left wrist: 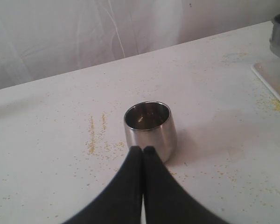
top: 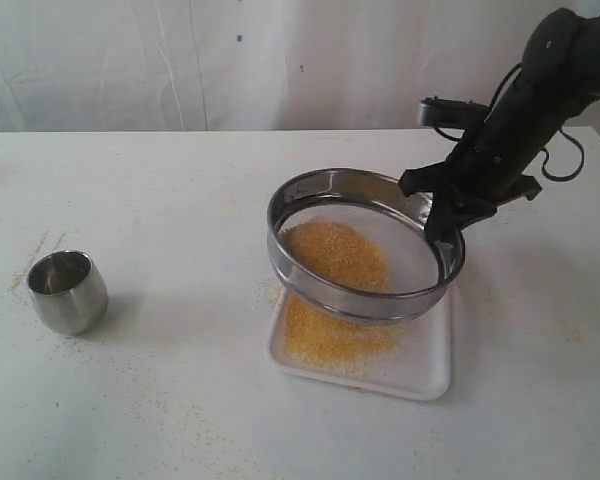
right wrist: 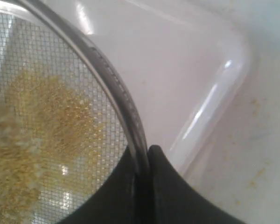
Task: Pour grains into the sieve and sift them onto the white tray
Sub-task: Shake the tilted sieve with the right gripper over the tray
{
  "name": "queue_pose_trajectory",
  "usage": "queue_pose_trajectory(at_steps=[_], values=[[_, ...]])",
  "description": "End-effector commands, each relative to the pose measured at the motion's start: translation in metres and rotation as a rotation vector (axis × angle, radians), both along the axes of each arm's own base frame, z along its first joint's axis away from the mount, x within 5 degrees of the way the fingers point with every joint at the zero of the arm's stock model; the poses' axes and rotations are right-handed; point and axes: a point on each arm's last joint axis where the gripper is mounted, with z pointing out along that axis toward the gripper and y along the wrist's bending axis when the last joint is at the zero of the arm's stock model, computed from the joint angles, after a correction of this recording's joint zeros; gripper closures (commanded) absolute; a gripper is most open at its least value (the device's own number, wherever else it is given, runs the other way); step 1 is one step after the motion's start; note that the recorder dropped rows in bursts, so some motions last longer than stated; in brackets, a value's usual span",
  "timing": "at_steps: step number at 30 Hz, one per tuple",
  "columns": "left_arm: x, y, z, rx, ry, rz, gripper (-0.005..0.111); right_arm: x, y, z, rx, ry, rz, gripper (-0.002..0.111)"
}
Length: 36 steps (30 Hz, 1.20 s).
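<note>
I see the right gripper point(top: 441, 232) clamped on the rim of the sieve point(top: 360, 302), on the side of it towards the right arm. In the right wrist view the two fingers point(right wrist: 164, 186) are nearly together, with the metal rim of the sieve point(right wrist: 116, 91) pinched between them.

The sieve hangs tilted over the white tray point(top: 425, 368), clear of it. The grains point(top: 335, 255) sit on the mesh towards the side away from the gripper, and a second yellow patch lies on the tray underneath.

The left gripper point(left wrist: 143, 150) is fully closed and empty (I can't tell whether its tips touch anything). It points at a steel cup point(left wrist: 150, 128) standing upright on the table point(top: 180, 400), well apart from the tray.
</note>
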Motion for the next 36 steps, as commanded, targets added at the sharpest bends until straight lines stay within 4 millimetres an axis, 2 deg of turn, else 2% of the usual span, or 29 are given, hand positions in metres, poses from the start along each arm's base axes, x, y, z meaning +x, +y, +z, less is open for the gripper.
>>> queue_pose_trajectory(at_steps=[1,3,5,8,11,14,17,19,21,23,25,27,28,30,31,32,33,34,36], values=[[0.000,0.000,-0.001,-0.010,-0.004,0.002,0.107,-0.002,0.001,0.005,0.024,-0.033,-0.010,0.108],[0.000,0.000,-0.001,-0.010,-0.004,0.002,0.107,0.006,-0.009,0.004,-0.034,-0.095,-0.084,0.108],[0.000,0.000,-0.001,-0.010,-0.004,0.002,0.107,0.004,-0.012,0.003,-0.050,-0.059,-0.124,0.108],[0.000,0.000,-0.001,-0.010,-0.004,0.002,0.107,-0.008,-0.003,0.003,-0.006,0.033,-0.008,0.108],[0.000,0.000,-0.001,-0.010,-0.004,0.002,0.107,-0.004,-0.005,0.003,-0.033,-0.029,0.031,0.108],[0.000,0.000,-0.001,-0.010,-0.004,0.002,0.107,0.003,-0.013,0.003,-0.088,-0.060,-0.094,0.108],[0.000,0.000,-0.001,-0.010,-0.004,0.002,0.107,-0.010,0.003,0.000,-0.034,0.048,0.034,0.108],[0.000,0.000,-0.001,-0.010,-0.004,0.002,0.107,-0.011,0.006,-0.001,-0.035,0.024,0.105,0.108],[0.000,0.000,-0.001,-0.010,-0.004,0.002,0.107,-0.002,-0.003,-0.001,-0.120,-0.064,0.046,0.108],[0.000,0.000,-0.001,-0.010,-0.004,0.002,0.107,0.002,-0.007,-0.001,-0.138,-0.072,-0.053,0.108],[0.000,0.000,-0.001,-0.010,-0.004,0.002,0.107,-0.008,-0.001,-0.004,-0.093,0.025,-0.027,0.108],[0.000,0.000,-0.001,-0.010,-0.004,0.002,0.107,-0.017,0.007,-0.008,-0.041,0.071,0.071,0.108],[0.000,0.000,-0.001,-0.010,-0.004,0.002,0.107,-0.013,0.005,-0.008,-0.077,0.017,0.088,0.108],[0.000,0.000,-0.001,-0.010,-0.004,0.002,0.107,0.002,-0.007,-0.008,-0.193,-0.116,-0.001,0.108],[0.000,0.000,-0.001,-0.010,-0.004,0.002,0.107,0.001,-0.009,-0.008,-0.204,-0.099,-0.038,0.108],[0.000,0.000,-0.001,-0.010,-0.004,0.002,0.107,-0.007,-0.005,-0.010,-0.159,-0.008,-0.048,0.108],[0.000,0.000,-0.001,-0.010,-0.004,0.002,0.107,-0.012,0.000,-0.012,-0.108,0.031,-0.010,0.108],[0.000,0.000,-0.001,-0.010,-0.004,0.002,0.107,-0.013,0.004,-0.013,-0.066,0.013,0.050,0.108],[0.000,0.000,-0.001,-0.010,-0.004,0.002,0.107,-0.001,-0.005,-0.013,-0.134,-0.093,-0.029,0.108]])
